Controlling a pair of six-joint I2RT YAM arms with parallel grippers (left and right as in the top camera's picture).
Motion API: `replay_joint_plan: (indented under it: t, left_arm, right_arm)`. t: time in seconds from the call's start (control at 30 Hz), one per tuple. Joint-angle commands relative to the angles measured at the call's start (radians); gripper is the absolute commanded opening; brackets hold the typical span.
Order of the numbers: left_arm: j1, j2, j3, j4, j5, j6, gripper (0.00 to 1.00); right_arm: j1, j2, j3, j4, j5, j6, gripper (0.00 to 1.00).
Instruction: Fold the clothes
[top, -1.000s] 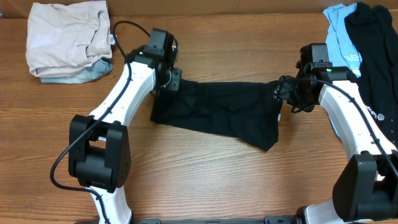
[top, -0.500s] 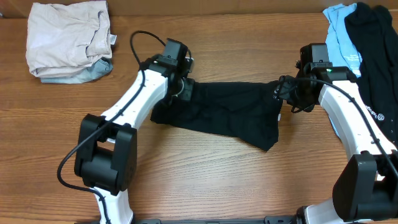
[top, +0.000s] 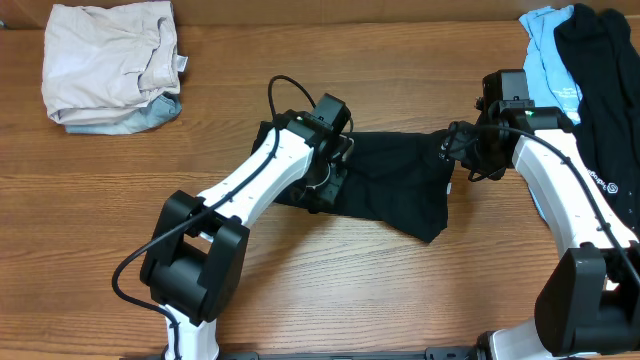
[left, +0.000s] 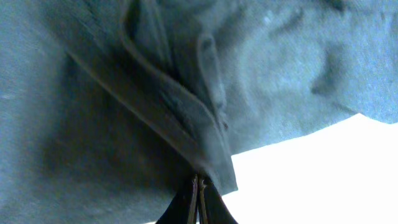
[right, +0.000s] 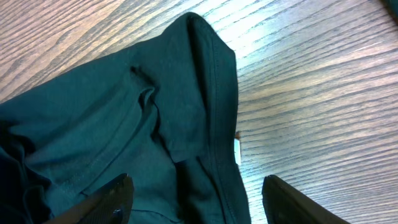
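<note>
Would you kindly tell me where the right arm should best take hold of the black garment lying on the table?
Probably the stitched hem at the right end of the black garment, from above, jaws astride the edge: the fabric there is doubled over and bare table lies beside it, and the open right gripper hangs just over it.

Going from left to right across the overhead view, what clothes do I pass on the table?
Beige pile → black garment in the middle → light blue garment → black heap at the right edge.
</note>
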Motion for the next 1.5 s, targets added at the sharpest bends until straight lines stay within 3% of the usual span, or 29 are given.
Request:
replay_joint_plan:
  t: [0.0,0.17,0.37,0.47,0.6,0.63,0.67,0.73,1.07,1.17,1.27,1.47]
  left_arm:
    - [-0.012,-0.015,-0.005,-0.016,0.013,0.027,0.04]
    - [-0.011,-0.015,-0.005,0.050,0.050,0.027,0.04]
    - [-0.011,-0.015,0.035,0.175,0.169,0.027,0.04]
    - [-0.011,-0.015,0.108,0.146,0.158,0.031,0.04]
    - [0.003,-0.016,0.256,0.075,0.140,0.095,0.35]
    - [0.008,-0.016,0.278,0.066,0.113,0.095,0.42]
    - [0.016,-0.016,0.303,0.059,0.072,0.095,0.55]
    - [0.044,-0.016,0.328,0.060,-0.002,0.095,0.68]
    - [0.200,-0.015,0.331,-0.003,-0.030,0.095,0.79]
    - [0.232,-0.016,0.331,-0.013,-0.030,0.095,0.79]
    - [0.245,-0.015,0.331,-0.013,-0.030,0.095,0.79]
    - [0.245,-0.015,0.331,-0.014,-0.030,0.095,0.79]
  right_arm:
    - [-0.005,0.005,-0.006,0.006,-0.006,-0.002,0.70]
    - [-0.005,0.007,-0.015,0.015,-0.032,-0.002,0.71]
    - [-0.005,0.024,-0.045,0.021,-0.108,-0.002,0.80]
    - [-0.005,0.040,-0.058,0.026,-0.137,-0.002,0.95]
    - [-0.005,0.083,-0.085,0.042,-0.149,-0.019,1.00]
    - [-0.005,0.093,-0.089,0.043,-0.150,-0.032,1.00]
    - [-0.005,0.106,-0.095,0.047,-0.149,-0.037,1.00]
    - [-0.005,0.134,-0.117,0.072,-0.149,-0.038,1.00]
    - [-0.005,0.177,-0.221,0.231,-0.209,-0.036,0.99]
    - [-0.004,0.177,-0.248,0.292,-0.299,-0.037,0.91]
    - [0.003,0.178,-0.259,0.331,-0.336,-0.037,0.76]
    - [0.006,0.178,-0.259,0.380,-0.341,-0.036,0.31]
